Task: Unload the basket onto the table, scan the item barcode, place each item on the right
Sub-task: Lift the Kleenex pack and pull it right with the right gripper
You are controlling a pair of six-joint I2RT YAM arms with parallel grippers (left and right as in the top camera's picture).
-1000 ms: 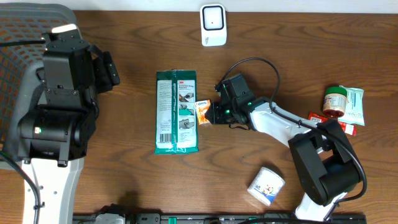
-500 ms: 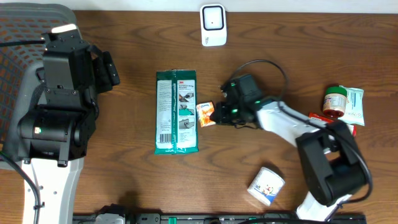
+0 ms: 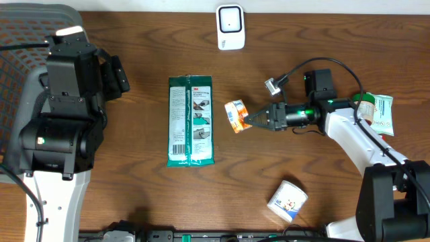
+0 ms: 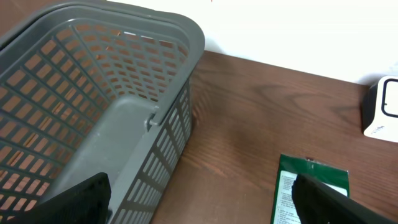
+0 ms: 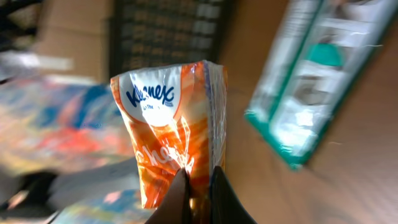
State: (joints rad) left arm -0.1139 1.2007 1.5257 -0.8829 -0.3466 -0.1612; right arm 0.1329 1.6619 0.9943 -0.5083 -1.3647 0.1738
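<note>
My right gripper (image 3: 251, 119) is shut on a small orange Kleenex tissue pack (image 3: 235, 115), holding it off the table right of centre. In the right wrist view the pack (image 5: 174, 118) stands up from the closed right gripper (image 5: 198, 186), pinched at its lower edge, its logo side facing the camera. No barcode shows on that face. The white scanner (image 3: 230, 27) stands at the table's back edge, apart from the pack. My left gripper (image 4: 199, 202) hangs open and empty beside the grey basket (image 4: 93, 93).
A long green wipes pack (image 3: 191, 121) lies flat left of the tissue pack. At the right edge sit a green-lidded jar (image 3: 361, 109), a white and teal packet (image 3: 384, 114) and a red packet (image 3: 349, 129). A white tub (image 3: 287, 200) lies near the front.
The right gripper closed on the tissue pack beside the wipes, lifted it and drew it to the right, with the wrist turned. The left arm has not moved.
</note>
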